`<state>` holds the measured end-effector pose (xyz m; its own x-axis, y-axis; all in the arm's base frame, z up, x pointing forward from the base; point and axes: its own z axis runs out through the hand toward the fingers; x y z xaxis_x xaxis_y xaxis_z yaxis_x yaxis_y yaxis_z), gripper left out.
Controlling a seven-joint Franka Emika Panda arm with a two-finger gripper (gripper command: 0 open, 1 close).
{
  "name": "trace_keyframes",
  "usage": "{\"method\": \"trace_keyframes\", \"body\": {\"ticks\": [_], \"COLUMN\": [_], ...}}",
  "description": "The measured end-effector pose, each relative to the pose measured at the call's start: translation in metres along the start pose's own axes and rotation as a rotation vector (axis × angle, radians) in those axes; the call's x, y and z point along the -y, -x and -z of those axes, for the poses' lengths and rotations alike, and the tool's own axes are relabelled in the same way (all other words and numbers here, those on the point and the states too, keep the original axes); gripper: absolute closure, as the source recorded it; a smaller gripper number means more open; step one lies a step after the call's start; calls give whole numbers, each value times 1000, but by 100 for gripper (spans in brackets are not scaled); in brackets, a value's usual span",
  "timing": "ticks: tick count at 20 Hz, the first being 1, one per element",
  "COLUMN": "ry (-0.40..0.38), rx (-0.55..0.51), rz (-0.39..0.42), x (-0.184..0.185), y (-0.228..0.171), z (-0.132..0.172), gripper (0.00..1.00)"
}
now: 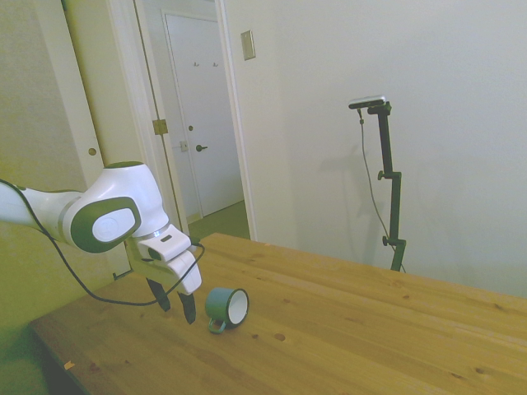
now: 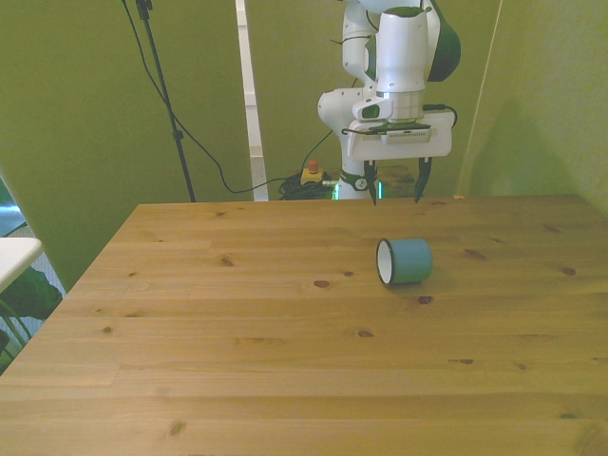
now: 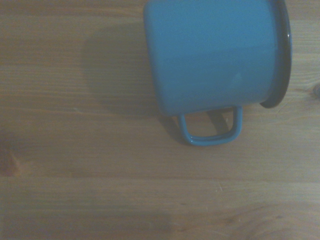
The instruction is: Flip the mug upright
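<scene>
Wooden planks of the table (image 2: 237, 380) fill the foreground of the front view; a light pine-like grain is shown, with dark knots scattered over the boards and visible seams between them. No brand, label or legible writing is found on any surface in the three views.

Behind the table, the arm (image 1: 99, 218) is seen as a smooth white shell with rounded joints and dark inset panels. A black cable is looped from its body toward the wrist. At the wrist, a flat white block carries the gripper (image 2: 397, 190), whose two dark, tapered fingers (image 1: 188, 307) are spread apart with nothing between them. In the side view the fingertips are held well above the tabletop, near the mug's closed base; no contact with the mug is seen.

On the table the mug (image 2: 407, 261) is found lying on its side, in the front view's right half, slightly nearer the camera than the gripper. A cylindrical teal body with a glossy enamel-like finish is shown, together with a white interior and a thin dark rim. Its open mouth is turned toward the front view's left. In the wrist view the small squared loop handle (image 3: 210, 127) is seen extending sideways from the body, low against the wood.
</scene>
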<state>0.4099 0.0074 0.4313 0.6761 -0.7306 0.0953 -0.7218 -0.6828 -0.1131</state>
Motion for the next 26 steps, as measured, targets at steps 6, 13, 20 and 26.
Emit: {"method": "trace_keyframes", "body": {"ticks": [6,13,20,26], "ry": [-29,-61,-53,-170], "rx": [-26,-82,-80,20], "rz": [-18,-52,-9,89], "x": [-2,-14,-12,-20], "y": [-10,-74,-113,-140], "z": [5,44,50,31], "gripper": [0,0,0,0]}}
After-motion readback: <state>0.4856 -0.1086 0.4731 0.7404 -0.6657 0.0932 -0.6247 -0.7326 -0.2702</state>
